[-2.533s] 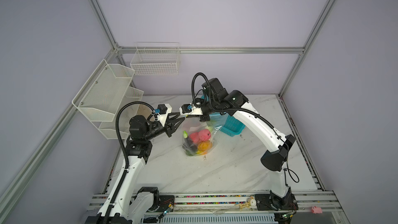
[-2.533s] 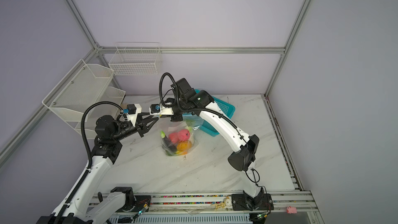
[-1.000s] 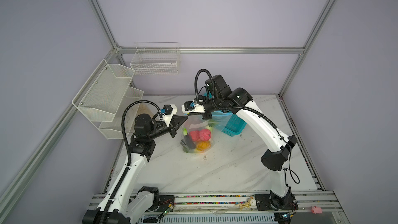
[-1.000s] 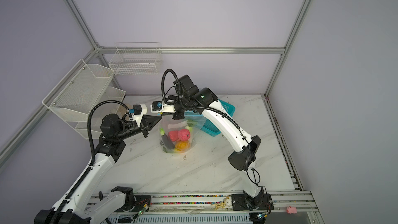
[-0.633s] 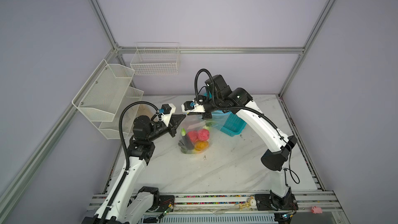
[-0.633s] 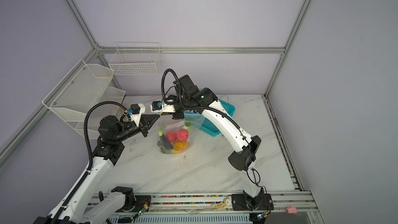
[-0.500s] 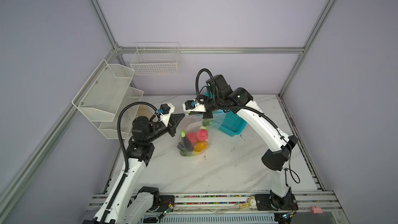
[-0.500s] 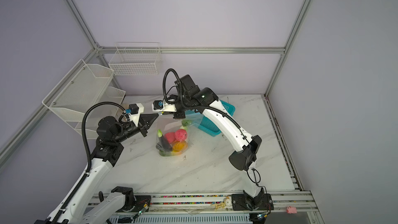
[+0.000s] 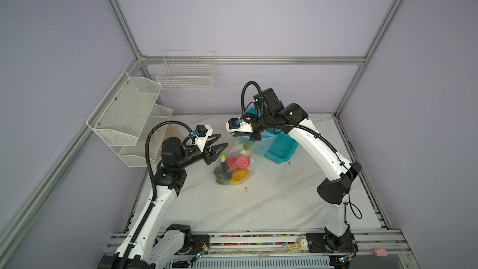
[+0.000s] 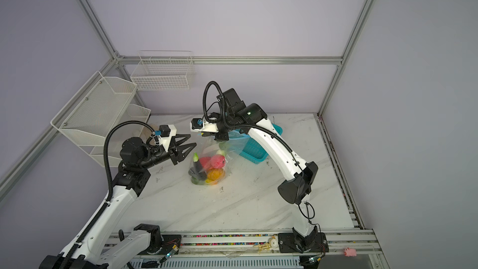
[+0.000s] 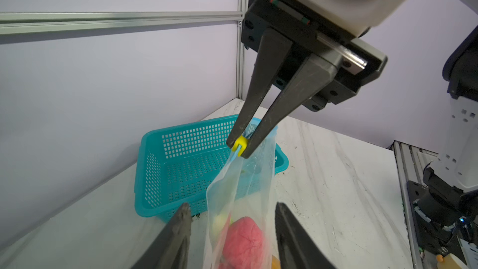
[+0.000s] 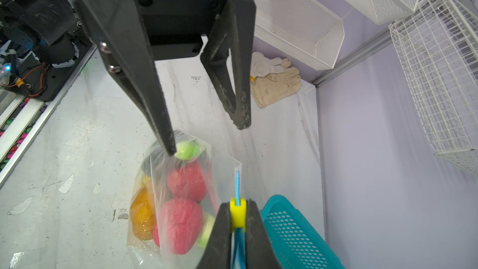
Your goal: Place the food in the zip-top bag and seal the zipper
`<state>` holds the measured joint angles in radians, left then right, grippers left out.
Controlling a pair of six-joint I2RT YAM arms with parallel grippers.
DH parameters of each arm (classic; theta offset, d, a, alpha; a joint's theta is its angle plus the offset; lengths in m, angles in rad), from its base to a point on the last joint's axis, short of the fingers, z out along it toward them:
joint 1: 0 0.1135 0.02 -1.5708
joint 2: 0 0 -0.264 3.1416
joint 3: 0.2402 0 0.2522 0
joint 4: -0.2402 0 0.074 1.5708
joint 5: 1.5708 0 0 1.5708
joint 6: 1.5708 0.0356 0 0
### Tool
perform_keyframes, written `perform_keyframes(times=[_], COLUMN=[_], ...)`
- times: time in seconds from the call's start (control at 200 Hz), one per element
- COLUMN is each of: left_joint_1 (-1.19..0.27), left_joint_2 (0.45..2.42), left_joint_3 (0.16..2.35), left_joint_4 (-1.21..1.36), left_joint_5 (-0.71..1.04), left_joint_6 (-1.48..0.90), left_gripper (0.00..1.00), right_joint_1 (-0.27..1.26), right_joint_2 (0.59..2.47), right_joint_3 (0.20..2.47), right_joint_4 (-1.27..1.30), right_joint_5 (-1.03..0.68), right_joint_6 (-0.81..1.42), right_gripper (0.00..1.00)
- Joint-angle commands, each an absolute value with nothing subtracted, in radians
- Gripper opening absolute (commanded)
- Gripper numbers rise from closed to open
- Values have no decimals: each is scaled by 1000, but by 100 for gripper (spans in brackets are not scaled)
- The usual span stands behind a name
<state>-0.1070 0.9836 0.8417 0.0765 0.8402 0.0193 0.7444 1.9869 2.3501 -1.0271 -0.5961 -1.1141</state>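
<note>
Since food [image 12: 185, 182] sits in zip-top bag [image 12: 144, 244] below my right end effector [image 12: 238, 209], clenched on zipper slider [image 12: 237, 213], seal extent unclear; left end effector [image 11: 232, 207] released.

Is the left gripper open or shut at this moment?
Open. In the left wrist view the left gripper has its fingers well apart; the zip-top bag hangs between them, not clamped.
</note>
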Motion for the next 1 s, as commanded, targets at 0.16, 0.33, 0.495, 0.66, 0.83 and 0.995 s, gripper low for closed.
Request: perform_keyframes(times=[0.16,0.33,0.495,0.66,0.83,0.995], left_joint_1=[-132,-152,-156,-160,-169,-170], left_joint_2=[1043,1074,1081,1087,1095,1098], left_joint_3=[1017,1029,1018,1022,1018,1015], left_joint_4=[142,143,142,143,143,143], left_joint_5=[943,957,947,946,948,946], left_joint_6=[56,63,65,66,67,69], left_gripper=[48,44,31,18,17,14], right_joint_1=[732,726,724,722,723,722], right_joint_2=[1947,1945,1945,1954,1956,1957], right_joint_3=[2367,2368,2373,2380,2384,2387], right_joint_4=[-1080,-1079,-1079,-1079,-1079,-1079], right_joint_5=[-678,-688,-699,-701,-702,-703], right_joint_6=[-1166,-1167,-1169,-1165,-1164,-1160], right_gripper=[0,0,0,0,0,0])
